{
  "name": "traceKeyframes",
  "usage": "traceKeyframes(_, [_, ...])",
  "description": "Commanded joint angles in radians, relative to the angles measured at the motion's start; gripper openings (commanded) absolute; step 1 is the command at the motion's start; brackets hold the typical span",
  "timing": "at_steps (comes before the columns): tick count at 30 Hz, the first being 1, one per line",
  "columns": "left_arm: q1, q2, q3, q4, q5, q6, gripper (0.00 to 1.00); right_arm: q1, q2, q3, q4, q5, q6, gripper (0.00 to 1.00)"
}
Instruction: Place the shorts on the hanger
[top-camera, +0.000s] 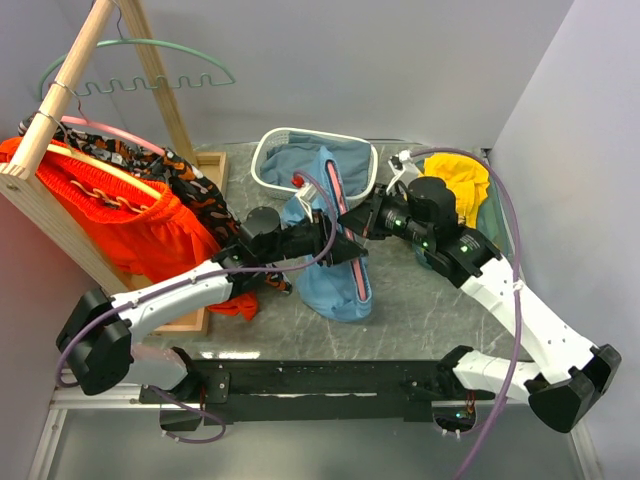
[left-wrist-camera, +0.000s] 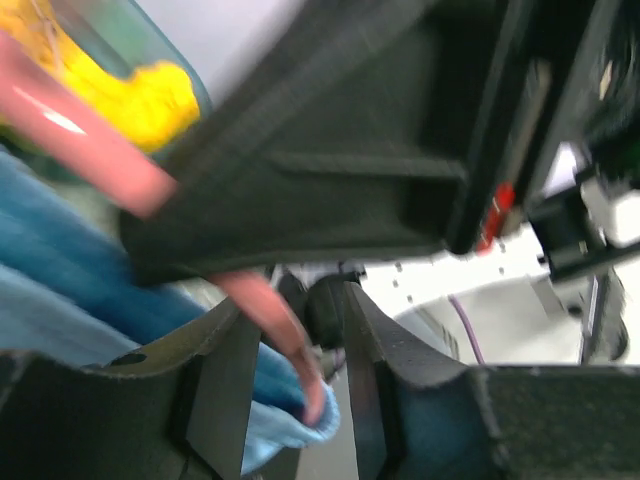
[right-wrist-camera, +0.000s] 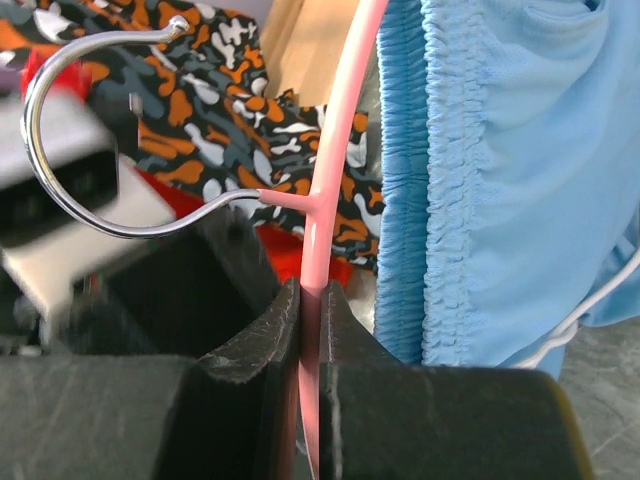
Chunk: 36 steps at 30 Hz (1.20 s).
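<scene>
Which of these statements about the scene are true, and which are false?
1. The yellow garment lies at the far right of the table. True.
2. The right gripper is shut on the pink hanger. True.
3. The green hanger lies on the table. False: it hangs on the wooden rack.
4. The white basket is empty. False: it holds blue cloth.
5. The left gripper has its jaws apart around the pink hanger's bar. True.

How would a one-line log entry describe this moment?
right claw: shut on hanger | left claw: open around hanger bar | shorts: hanging on hanger
</scene>
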Motion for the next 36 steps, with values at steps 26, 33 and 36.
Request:
traceKeyframes(26, [0.029, -0.065, -0.002, 0.216, -0.306, -0.099, 0.01, -0.005, -0.403, -0.218, -0.170, 0.245, 0.135, 0.50])
traceKeyframes(33, [0.026, -0.060, 0.008, 0.259, -0.269, -0.114, 0.01, -0.003, -0.399, -0.395, -0.024, 0.078, 0.124, 0.54])
traceKeyframes(36, [0.025, -0.060, 0.008, 0.260, -0.260, -0.111, 0.01, -0.003, -0.361, -0.394, -0.013, 0.069, 0.104, 0.55])
